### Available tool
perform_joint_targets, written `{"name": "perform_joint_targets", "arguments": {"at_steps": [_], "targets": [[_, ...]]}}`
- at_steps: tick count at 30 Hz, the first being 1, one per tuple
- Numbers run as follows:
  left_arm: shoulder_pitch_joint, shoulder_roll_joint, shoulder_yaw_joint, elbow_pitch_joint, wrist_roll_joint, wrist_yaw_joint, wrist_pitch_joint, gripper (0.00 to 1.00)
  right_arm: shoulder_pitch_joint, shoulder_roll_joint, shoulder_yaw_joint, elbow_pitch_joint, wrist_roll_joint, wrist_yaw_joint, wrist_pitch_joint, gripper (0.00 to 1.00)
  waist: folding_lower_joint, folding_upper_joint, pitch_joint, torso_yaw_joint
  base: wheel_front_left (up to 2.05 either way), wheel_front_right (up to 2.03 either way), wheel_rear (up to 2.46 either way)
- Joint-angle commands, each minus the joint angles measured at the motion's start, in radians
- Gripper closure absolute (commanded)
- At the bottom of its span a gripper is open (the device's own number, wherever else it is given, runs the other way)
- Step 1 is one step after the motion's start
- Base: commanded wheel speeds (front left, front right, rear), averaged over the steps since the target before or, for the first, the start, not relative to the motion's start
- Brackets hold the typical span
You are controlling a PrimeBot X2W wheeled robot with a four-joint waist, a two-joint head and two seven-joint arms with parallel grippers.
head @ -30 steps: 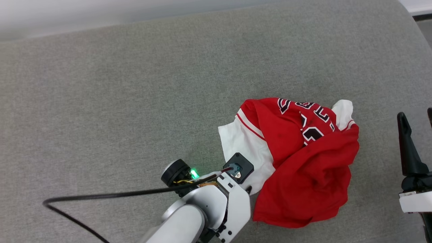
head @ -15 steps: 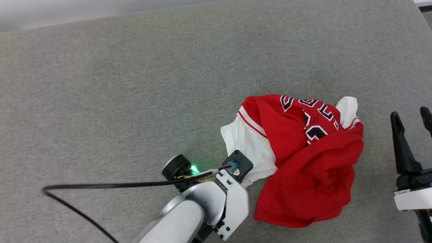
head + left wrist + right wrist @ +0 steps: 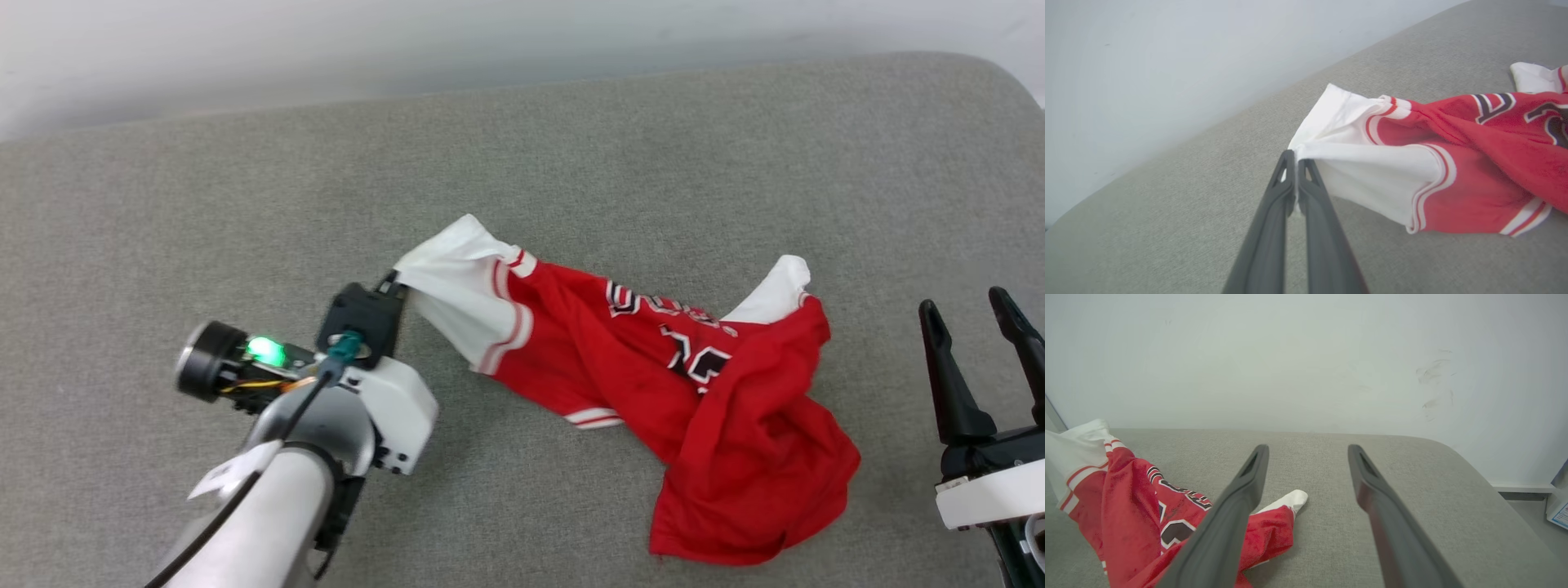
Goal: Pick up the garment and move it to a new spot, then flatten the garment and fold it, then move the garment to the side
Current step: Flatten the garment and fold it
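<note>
The garment (image 3: 653,367) is a red jersey with white sleeves and black lettering, stretched out crumpled across the grey cushion. My left gripper (image 3: 392,284) is shut on the edge of its white sleeve (image 3: 457,286) at the left end. The left wrist view shows the two fingers closed together at the gripper tip (image 3: 1295,157), pinching that sleeve (image 3: 1372,179), with the sleeve raised above the cushion. The garment (image 3: 1147,514) also lies left of my right gripper (image 3: 1308,451). That right gripper (image 3: 967,306) stands open at the right edge, apart from the cloth.
The grey fabric cushion (image 3: 245,204) spreads wide to the left and far side, ending at a pale wall (image 3: 408,41). Its rounded right corner (image 3: 1453,457) drops to the floor. A black cable (image 3: 302,400) runs along my left arm.
My left gripper has pulled the white sleeve up and to the left, dragging the bunched jersey out long. The head camera has also shifted. The right gripper stays open.
</note>
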Motion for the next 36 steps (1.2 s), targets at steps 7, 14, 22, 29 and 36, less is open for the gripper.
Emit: {"name": "perform_joint_targets", "arguments": {"at_steps": [7, 14, 22, 29, 36], "targets": [[0.056, 0.086, 0.118, 0.005, 0.014, 0.083, -0.159, 1.0, 0.01, 0.011, 0.01, -0.008, -0.013, 0.0, 0.025, 0.0, 0.0, 0.0, -0.007, 0.018, 0.0, 0.0, 0.0], [0.09, 0.08, 0.224, 0.096, -0.014, 0.175, -0.368, 1.0, 0.01, 0.014, 0.017, 0.009, -0.013, 0.0, 0.028, 0.0, 0.0, 0.0, 0.003, 0.018, 0.0, 0.0, 0.0], [0.132, 0.062, 0.198, 0.214, -0.052, 0.141, -0.344, 0.0, 0.004, 0.016, 0.029, 0.027, -0.016, 0.0, 0.036, 0.0, 0.0, 0.0, -0.012, 0.03, 0.0, 0.0, 0.0], [0.154, 0.035, 0.22, 0.198, -0.077, 0.162, -0.457, 0.0, 0.019, 0.012, 0.03, 0.031, -0.024, 0.0, 0.05, 0.0, 0.0, 0.0, -0.061, 0.056, 0.0, 0.0, 0.0], [0.229, 0.013, 0.222, 0.037, -0.075, 0.147, -0.528, 0.0, 0.04, 0.002, 0.063, -0.006, -0.031, 0.0, 0.094, 0.0, 0.0, 0.0, -0.099, 0.092, 0.0, 0.0, 0.0]]}}
